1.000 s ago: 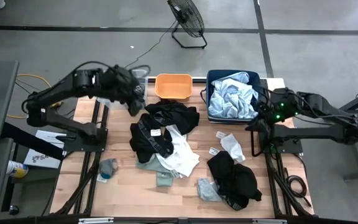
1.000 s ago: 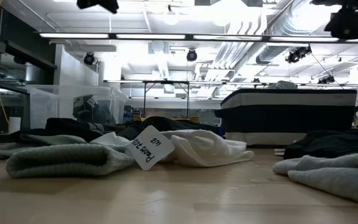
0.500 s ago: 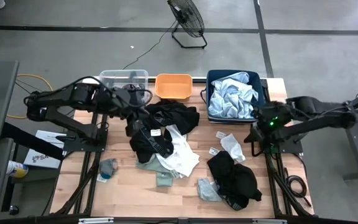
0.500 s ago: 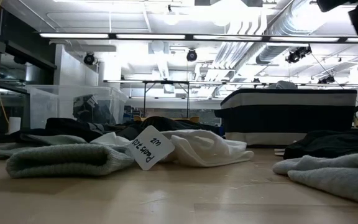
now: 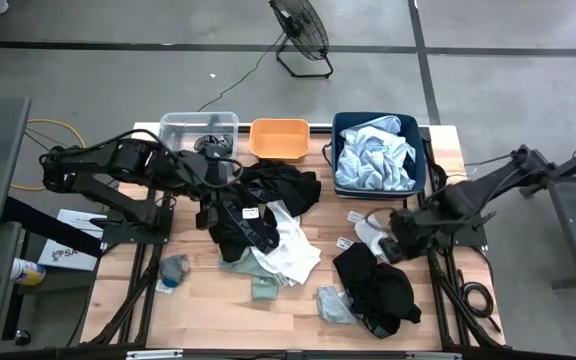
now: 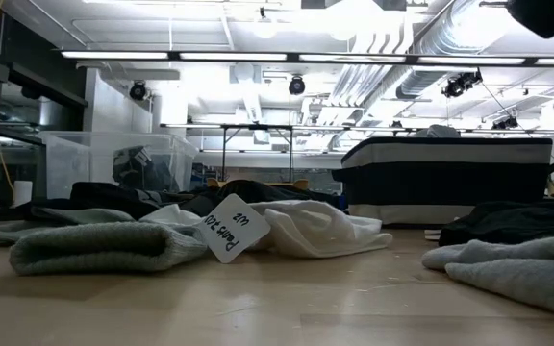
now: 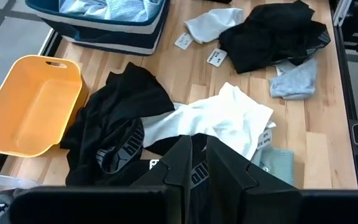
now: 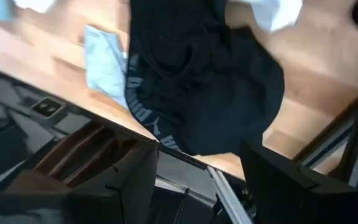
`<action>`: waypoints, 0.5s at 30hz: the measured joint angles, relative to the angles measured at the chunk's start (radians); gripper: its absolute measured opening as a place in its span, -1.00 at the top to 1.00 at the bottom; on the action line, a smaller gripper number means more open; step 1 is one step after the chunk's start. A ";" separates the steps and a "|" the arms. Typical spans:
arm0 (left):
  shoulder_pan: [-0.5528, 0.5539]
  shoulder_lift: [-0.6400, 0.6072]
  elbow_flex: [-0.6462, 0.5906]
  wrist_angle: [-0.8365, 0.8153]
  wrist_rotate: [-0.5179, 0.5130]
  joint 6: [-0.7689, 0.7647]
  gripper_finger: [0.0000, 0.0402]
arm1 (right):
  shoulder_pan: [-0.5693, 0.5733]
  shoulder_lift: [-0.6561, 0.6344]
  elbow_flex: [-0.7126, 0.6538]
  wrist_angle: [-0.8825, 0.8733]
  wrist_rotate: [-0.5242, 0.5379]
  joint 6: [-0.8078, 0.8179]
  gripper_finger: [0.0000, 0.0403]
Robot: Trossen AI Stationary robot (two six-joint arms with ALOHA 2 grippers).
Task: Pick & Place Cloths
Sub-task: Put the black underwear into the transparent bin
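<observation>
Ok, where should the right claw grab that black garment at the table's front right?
Probably the bunched hump at the middle of the black garment, straight down from above: it lies crumpled on the table, edges flat against the wood. The right claw hovers open at its far edge.

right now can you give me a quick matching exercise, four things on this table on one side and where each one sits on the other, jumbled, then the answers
Things:
1. pale blue cloth
2. orange bin
3. clear bin
4. white cloth

Places:
A. empty, at the table's far edge between the other two bins
B. piled inside the navy bin
C. spread at mid-table, partly under a black garment
D. far left corner of the table, beside the left arm

Pairs: 1-B, 2-A, 3-D, 4-C
</observation>
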 joint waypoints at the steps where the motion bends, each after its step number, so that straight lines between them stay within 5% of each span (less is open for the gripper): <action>1: 0.000 0.000 0.000 0.000 0.000 0.000 0.78 | 0.021 0.021 0.000 0.013 -0.001 0.032 -0.10; 15: 0.001 0.000 0.000 -0.016 0.012 0.000 0.78 | 0.250 0.310 0.000 0.262 0.000 0.359 -0.10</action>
